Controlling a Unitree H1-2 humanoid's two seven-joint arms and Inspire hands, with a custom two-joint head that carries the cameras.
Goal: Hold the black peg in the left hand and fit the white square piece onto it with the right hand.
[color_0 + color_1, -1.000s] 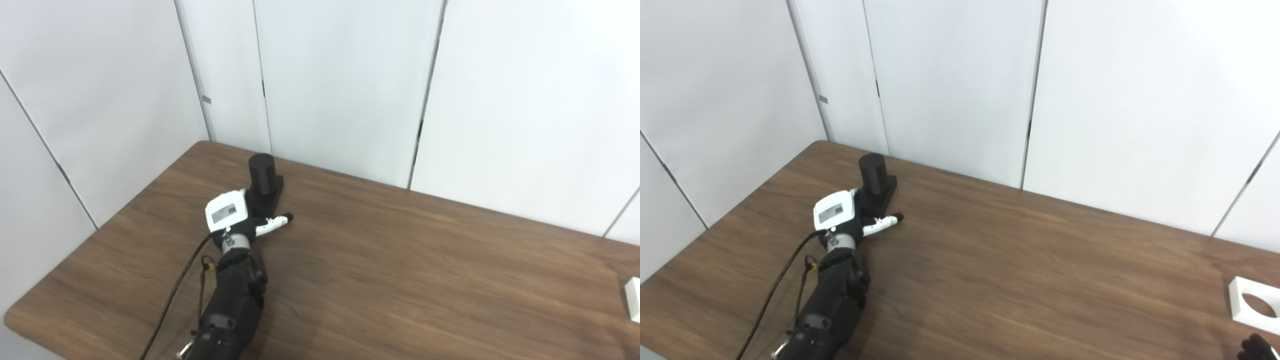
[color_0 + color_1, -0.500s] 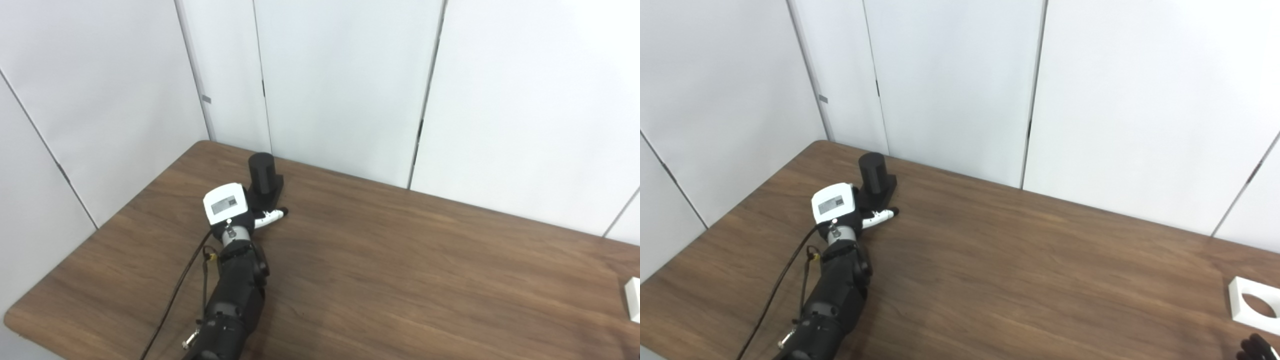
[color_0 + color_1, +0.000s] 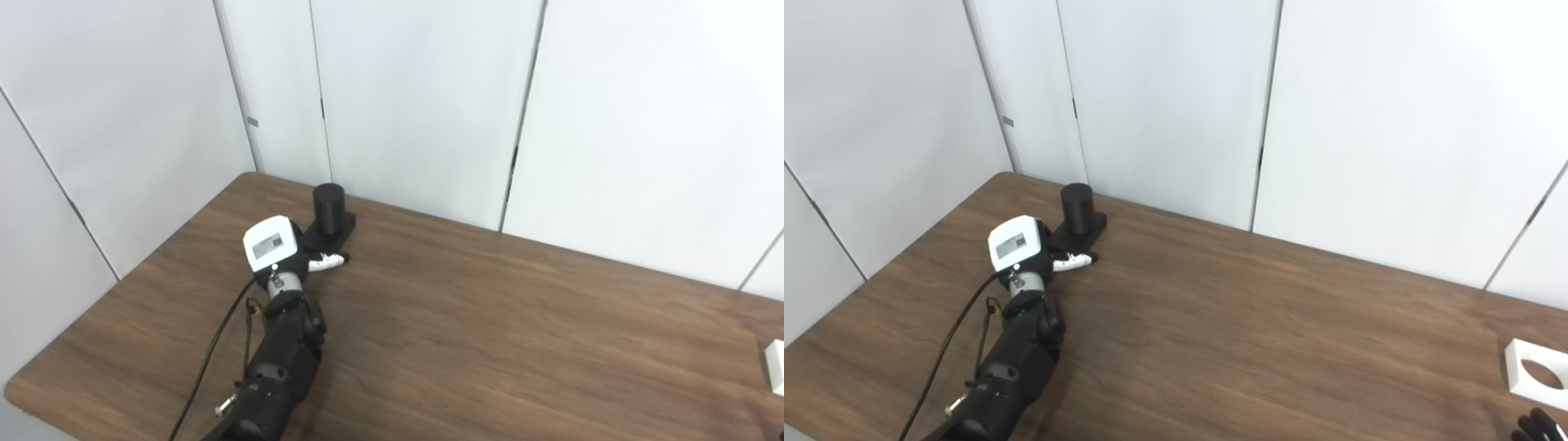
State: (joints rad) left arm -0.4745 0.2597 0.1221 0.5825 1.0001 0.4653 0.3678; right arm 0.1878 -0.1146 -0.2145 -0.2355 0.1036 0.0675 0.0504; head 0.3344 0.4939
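The black peg, a short cylinder on a square black base, stands upright near the table's far left corner. My left hand rests just in front and left of that base, its white back facing the camera. Its thumb sticks out to the right along the base's near edge. The fingers are hidden behind the hand, and nothing is lifted. The white square piece, with a round hole, lies flat at the table's right edge. Only the dark fingertips of my right hand show at the bottom right corner, just short of the piece.
The brown wooden table runs from the white wall panels behind to the near edge. Its left edge runs along the left wall panels, well away from my left forearm. A black cable hangs along that forearm.
My left hand has slid forward and left against the base. The peg has shifted a little to the right and farther back. The right fingertips have barely moved.
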